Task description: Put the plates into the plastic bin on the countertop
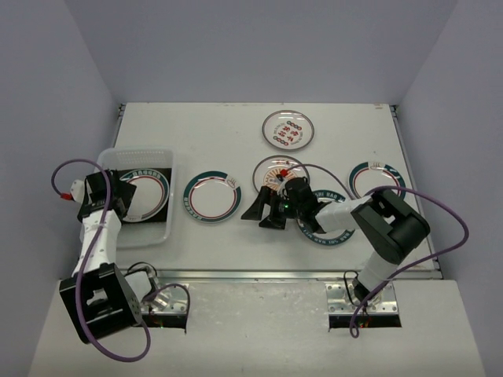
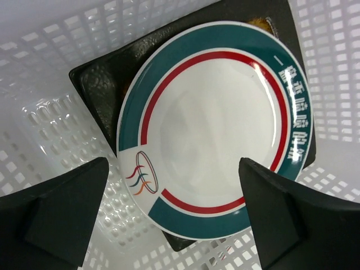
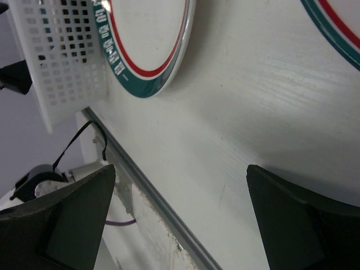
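Note:
The plastic bin [image 1: 161,229] stands at the left of the countertop [image 1: 228,126]. In it a round green-banded plate [image 2: 214,129] lies flat on a dark square plate [image 2: 101,84]. My left gripper [image 2: 174,216] hangs open just over the round plate's near rim, holding nothing. It shows in the top view at the bin's left side [image 1: 118,200]. Out on the countertop lie a green-banded plate [image 1: 212,196], a red-motif plate [image 1: 288,129], and another green-banded one [image 1: 377,179]. Two more [image 1: 271,166] [image 1: 324,233] are partly under the right arm. My right gripper [image 1: 267,210] is open and empty above bare countertop.
In the right wrist view the gripper [image 3: 180,219] faces the bin's perforated wall [image 3: 62,62], the near green-banded plate [image 3: 146,45] and the metal front edge [image 3: 157,197]. Purple cables [image 1: 440,212] loop beside both arms. Grey walls close in the table.

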